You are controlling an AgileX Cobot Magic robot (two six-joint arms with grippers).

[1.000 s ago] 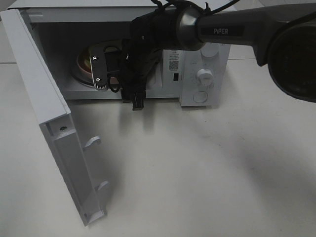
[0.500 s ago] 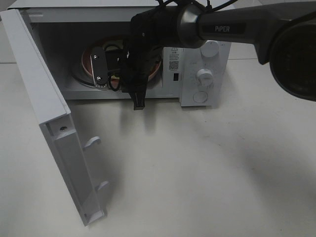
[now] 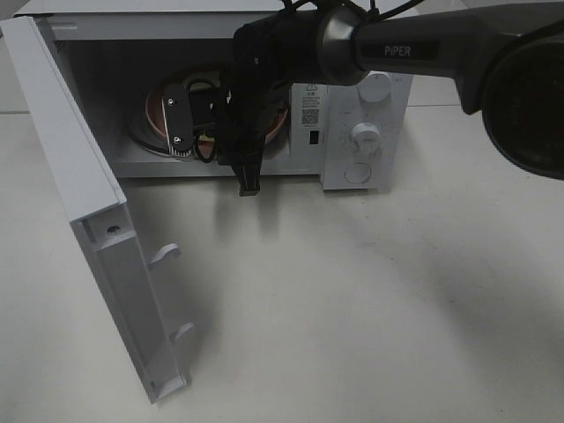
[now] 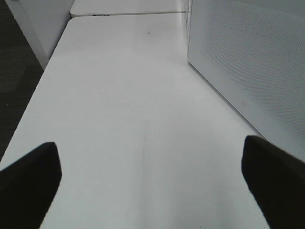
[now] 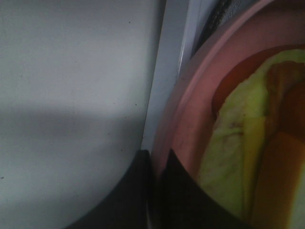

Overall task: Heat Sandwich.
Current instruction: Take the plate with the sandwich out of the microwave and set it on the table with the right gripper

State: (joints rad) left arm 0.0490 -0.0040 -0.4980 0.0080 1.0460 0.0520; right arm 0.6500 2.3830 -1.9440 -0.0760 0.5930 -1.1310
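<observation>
Evidently the sandwich (image 5: 248, 143) is carried on a pink plate (image 5: 190, 124) inside the open microwave (image 3: 370, 97), at the far side of the table. The right gripper (image 5: 155, 164) is clamped on the plate's near rim. The left gripper (image 4: 152, 176) is spread wide, empty. The sandwich is judged soft, light and loosely stacked; the stiff plate rim is best gripped, kept level.

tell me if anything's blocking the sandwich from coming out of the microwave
Nothing visible does. The microwave door is swung wide open and the table in front of the cavity is bare. The right gripper is shut on the rim of the pink plate carrying the sandwich.
</observation>
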